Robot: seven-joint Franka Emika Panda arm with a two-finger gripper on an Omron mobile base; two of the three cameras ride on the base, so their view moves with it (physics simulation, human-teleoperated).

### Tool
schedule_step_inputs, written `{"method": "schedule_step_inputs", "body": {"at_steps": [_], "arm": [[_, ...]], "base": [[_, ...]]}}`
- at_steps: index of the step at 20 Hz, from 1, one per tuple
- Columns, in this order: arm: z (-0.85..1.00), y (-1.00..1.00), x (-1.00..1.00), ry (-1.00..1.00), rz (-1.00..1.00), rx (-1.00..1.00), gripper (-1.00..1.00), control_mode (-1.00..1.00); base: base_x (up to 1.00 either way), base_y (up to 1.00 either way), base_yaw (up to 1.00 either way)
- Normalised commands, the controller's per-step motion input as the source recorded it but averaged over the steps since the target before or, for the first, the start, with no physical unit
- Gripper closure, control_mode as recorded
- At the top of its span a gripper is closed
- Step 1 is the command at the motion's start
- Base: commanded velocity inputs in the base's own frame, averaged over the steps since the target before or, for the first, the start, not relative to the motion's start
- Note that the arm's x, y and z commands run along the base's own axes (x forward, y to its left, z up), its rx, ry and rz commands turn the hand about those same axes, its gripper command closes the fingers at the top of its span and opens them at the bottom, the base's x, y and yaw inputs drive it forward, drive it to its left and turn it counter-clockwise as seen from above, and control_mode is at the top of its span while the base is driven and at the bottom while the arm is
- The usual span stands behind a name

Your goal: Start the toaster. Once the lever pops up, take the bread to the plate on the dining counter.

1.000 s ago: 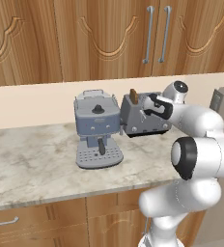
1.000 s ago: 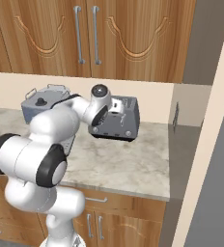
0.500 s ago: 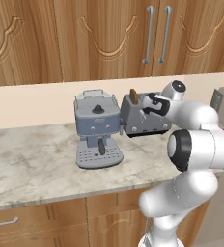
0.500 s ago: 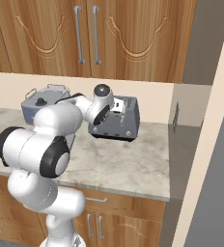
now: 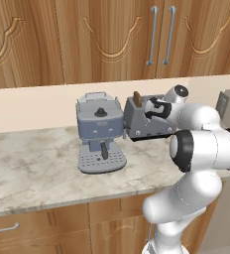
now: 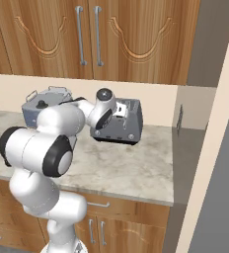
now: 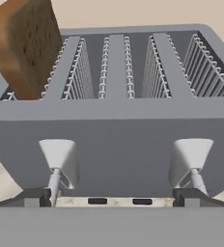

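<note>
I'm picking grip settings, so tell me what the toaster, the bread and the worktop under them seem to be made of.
Toaster: looks like matte grey metal, going by its even dull sheen and the wire guards in its slots; painted plastic can't be ruled out.
Bread: browned, porous crumb with a darker crust, like toast.
Worktop: pale, veined and smooth, like polished marble or a laminate imitating it.

light: even, bright, diffuse | shadows: soft, faint beneath toaster (image 5: 145,119) on worktop | glare: slight sheen on arm shell | focus: base views soft; hand view sharp
</note>
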Motion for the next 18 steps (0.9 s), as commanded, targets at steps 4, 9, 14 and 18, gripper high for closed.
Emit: {"method": "schedule_step_inputs", "body": {"at_steps": [4, 9, 14, 18], "arm": [[-0.18, 0.0, 0.04, 0.0, 0.0, 0.0, -1.0, -1.0], [-0.2, 0.01, 0.0, 0.0, 0.0, 0.0, -1.0, -1.0], [-0.05, 0.01, 0.02, 0.0, 0.0, 0.0, -1.0, -1.0], [0.0, 0.02, 0.05, 0.0, 0.0, 0.0, -1.0, -1.0]], "base": [[0.0, 0.0, 0.0], [0.0, 0.0, 0.0], [0.0, 0.0, 0.0], [0.0, 0.0, 0.0]]}}
